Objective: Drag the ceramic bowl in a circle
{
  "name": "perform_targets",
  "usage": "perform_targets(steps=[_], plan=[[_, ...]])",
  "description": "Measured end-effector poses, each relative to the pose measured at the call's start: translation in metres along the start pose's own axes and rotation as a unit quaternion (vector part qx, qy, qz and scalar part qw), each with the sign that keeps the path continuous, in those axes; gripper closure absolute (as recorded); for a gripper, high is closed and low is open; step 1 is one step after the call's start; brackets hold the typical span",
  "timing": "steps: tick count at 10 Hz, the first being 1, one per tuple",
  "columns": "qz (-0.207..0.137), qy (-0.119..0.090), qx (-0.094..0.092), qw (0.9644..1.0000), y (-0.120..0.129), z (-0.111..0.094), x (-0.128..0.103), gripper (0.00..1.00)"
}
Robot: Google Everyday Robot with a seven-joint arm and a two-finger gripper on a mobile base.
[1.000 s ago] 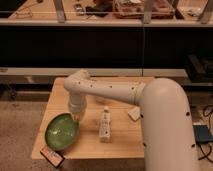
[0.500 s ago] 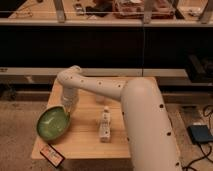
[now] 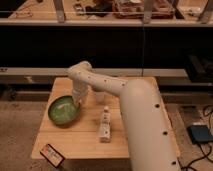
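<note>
View from above the table (image 3: 80,143), arm entering from the lower right. The bowl (image 3: 62,111), green and glossy with a darker rim, sat on the left half of the wooden top, near the left edge and about midway between the far and near sides. It stood tilted, with pale reflections across its inside.

The white arm (image 3: 142,117) filled the lower right of the frame. It rose to a bend near upper centre, then turned down and leftward. The gripper (image 3: 78,102) hung at the end of that downward link, at the right rim of the bowl, touching it or just above it. From where I stood I could not tell whether the pincer was spread, pressed together, or pinching the rim.

A small white cup (image 3: 99,97) stood just right of the gripper, partly hidden behind the arm. Nearer the middle of the table a slim white bottle (image 3: 104,128) stood apart from the bowl, to its lower right. A flat orange-pink packet (image 3: 52,154) with a dark edge lay at the near-left corner of the table, overhanging the edge slightly.

On the floor at the right lay a blue-grey box (image 3: 200,134) with a cable beside it. Behind the table ran a dark shelf unit (image 3: 100,50), its top shelf holding cluttered items too blurred to name.
</note>
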Motion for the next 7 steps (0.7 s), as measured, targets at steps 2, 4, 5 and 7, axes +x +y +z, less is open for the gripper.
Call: perform_targets(steps=[2,4,5,7], plan=[[0.02,0.012,-0.025,0.9994,0.036,-0.017,-0.003,1.0],[0.017,0.006,-0.038,0.9991,0.059,-0.026,-0.023,1.0],[0.007,-0.004,-0.042,0.9991,0.066,-0.029,-0.039,1.0],[-0.005,-0.019,-0.042,0.9989,0.073,-0.031,-0.06,1.0]])
